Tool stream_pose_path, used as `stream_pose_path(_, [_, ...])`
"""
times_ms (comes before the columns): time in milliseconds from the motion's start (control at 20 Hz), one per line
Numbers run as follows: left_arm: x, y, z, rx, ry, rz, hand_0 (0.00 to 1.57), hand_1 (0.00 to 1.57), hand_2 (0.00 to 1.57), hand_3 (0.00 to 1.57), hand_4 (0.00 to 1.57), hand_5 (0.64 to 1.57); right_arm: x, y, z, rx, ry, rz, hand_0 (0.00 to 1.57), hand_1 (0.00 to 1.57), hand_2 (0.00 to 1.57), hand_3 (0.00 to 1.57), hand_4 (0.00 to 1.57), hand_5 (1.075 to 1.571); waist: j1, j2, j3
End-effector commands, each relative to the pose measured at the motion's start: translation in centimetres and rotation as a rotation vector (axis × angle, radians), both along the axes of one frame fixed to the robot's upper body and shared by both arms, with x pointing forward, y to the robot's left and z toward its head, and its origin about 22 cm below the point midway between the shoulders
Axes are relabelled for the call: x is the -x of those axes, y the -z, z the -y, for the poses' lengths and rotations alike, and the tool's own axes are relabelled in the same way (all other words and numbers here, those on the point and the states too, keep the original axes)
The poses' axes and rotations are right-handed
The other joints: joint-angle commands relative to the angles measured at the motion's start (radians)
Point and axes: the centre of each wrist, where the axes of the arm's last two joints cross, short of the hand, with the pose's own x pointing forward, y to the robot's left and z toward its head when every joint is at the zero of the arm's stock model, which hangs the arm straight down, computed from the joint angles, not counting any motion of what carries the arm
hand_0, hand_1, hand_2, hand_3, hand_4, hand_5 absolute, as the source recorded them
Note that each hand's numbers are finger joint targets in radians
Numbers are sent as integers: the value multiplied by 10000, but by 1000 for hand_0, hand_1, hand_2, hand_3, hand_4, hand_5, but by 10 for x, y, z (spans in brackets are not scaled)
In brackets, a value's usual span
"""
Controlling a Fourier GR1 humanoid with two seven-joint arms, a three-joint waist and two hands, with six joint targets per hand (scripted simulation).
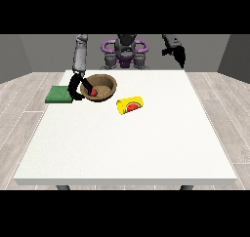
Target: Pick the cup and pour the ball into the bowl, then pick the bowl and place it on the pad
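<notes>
On the white worktop (127, 143), with the hand at the view's left (76, 88) gripping the ball-holding wooden bowl's (103, 83) rim, carry it level onto the nearby green pad (57, 94).

A brown bowl (101, 88) sits upright with a small red ball (93, 91) inside near its 8 o'clock rim. At the bowl's 4 o'clock, a yellow cup (130, 105) lies on its side. A flat green pad (59, 94) lies at the bowl's 9 o'clock.
</notes>
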Motion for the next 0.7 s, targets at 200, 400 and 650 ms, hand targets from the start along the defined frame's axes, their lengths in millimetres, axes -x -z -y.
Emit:
stream_pose_path(200, [27, 72, -64, 291, -1691, -2288, 0, 0, 0, 0, 1003, 1407, -43, -55, -23, 166, -445, -2488, 1571, 1571, 1571, 874, 798, 1564, -1700, -2239, 162])
stream_pose_path(400, [35, 74, -67, 237, -1882, -2489, 0, 0, 0, 0, 997, 1410, -39, -66, -4, -354, -443, -2817, 1571, 1571, 1571, 716, 799, 1569, -1880, -2374, 178])
stream_pose_path(650, [33, 66, -61, 224, -1814, -1598, 0, 0, 0, 0, 1024, 1431, -32, -86, 37, -382, -42, -1794, 1571, 1571, 1571, 677, 788, 1570, -1732, -1462, 181])
